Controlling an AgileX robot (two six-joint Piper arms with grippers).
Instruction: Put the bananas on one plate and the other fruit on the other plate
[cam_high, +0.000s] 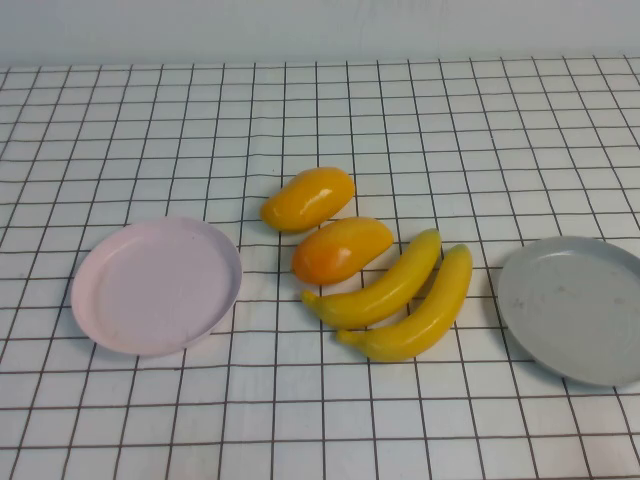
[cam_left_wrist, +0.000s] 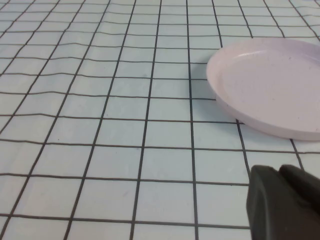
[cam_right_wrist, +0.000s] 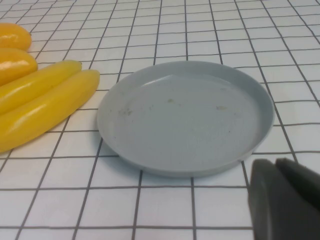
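Table (cam_high: 320, 420): white surface with a dark grid pattern; carries all items.
Pink plate (cam_high: 157, 285): on the robot's left side of the table, empty; also visible in the left wrist view (cam_left_wrist: 270, 85).
Grey plate (cam_high: 580, 308): on the robot's right side, partly cut by the frame edge, empty; fully visible in the right wrist view (cam_right_wrist: 186, 116).
Mango-like fruits: two, between the plates, far one (cam_high: 308, 198) and near one (cam_high: 342, 249), just beside each other.
Bananas: two, lying side by side on the table, inner one (cam_high: 378, 285) just beside the near mango-like fruit, outer one (cam_high: 418, 308) near the grey plate, not on it.
Left gripper (cam_left_wrist: 282, 202): low over the table near the pink plate; fingers closed, holding nothing.
Right gripper (cam_right_wrist: 285, 200): low over the table near the grey plate; fingers closed, holding nothing.
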